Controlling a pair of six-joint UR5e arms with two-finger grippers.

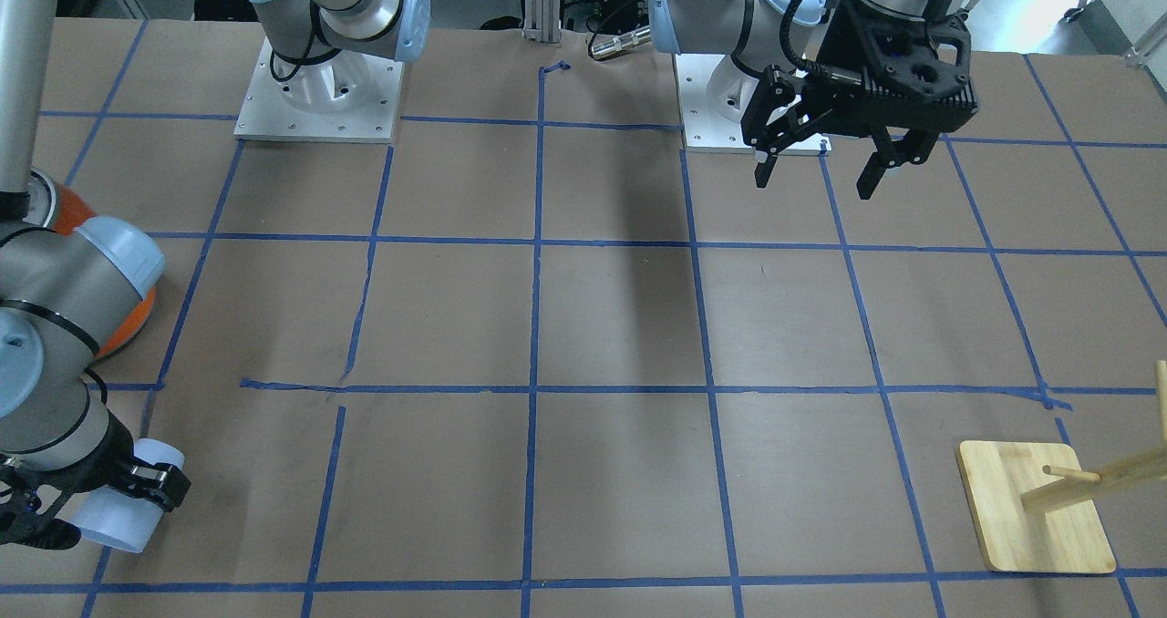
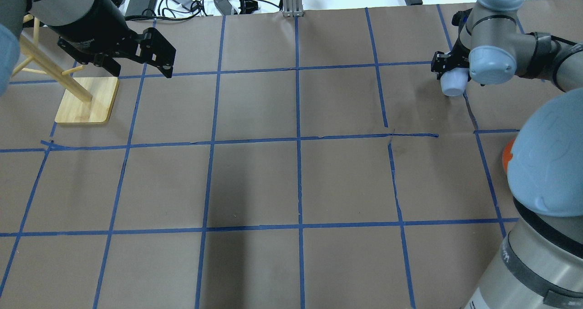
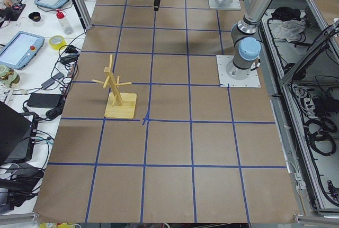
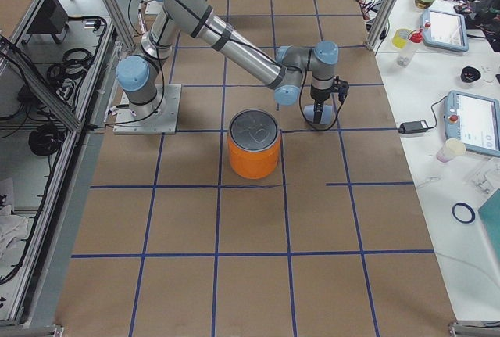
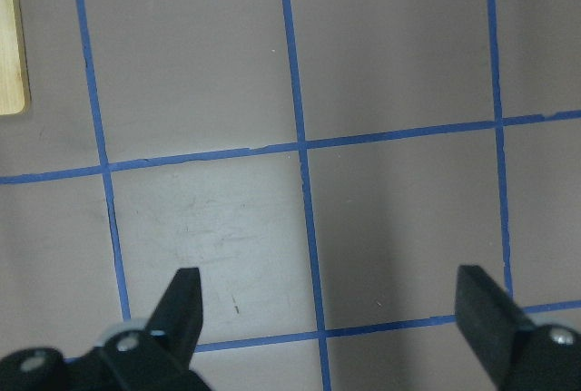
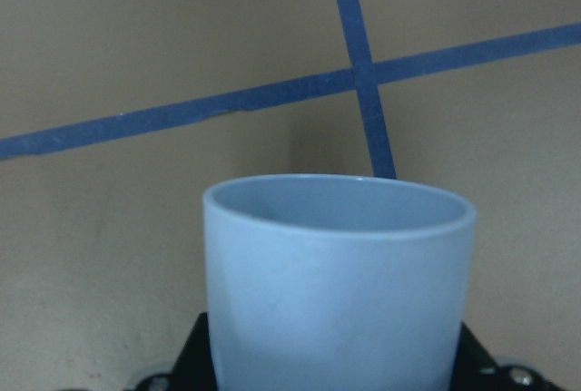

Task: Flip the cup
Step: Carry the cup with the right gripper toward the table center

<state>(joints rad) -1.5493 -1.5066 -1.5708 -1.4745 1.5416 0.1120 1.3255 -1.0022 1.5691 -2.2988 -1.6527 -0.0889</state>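
Observation:
My right gripper [image 1: 109,499] is shut on the pale light-blue cup [image 1: 123,513] near the table's far right part in the overhead view [image 2: 453,84]. The right wrist view shows the cup [image 6: 336,282] filling the lower frame. Its open mouth points sideways and up toward the wrist camera, with the table close below. I cannot tell whether it touches the table. From the right side the cup [image 4: 312,112] hangs at the gripper's lower end. My left gripper [image 2: 141,69] is open and empty, held high above the table [image 1: 816,176], its fingers wide apart in the left wrist view [image 5: 329,296].
A large orange can [image 4: 254,145] with a silver top stands near the right arm, just short of the cup, and is partly hidden behind the arm [image 1: 128,326]. A wooden peg stand [image 2: 86,101] sits on the left side beside my left gripper. Blue tape lines grid the brown table.

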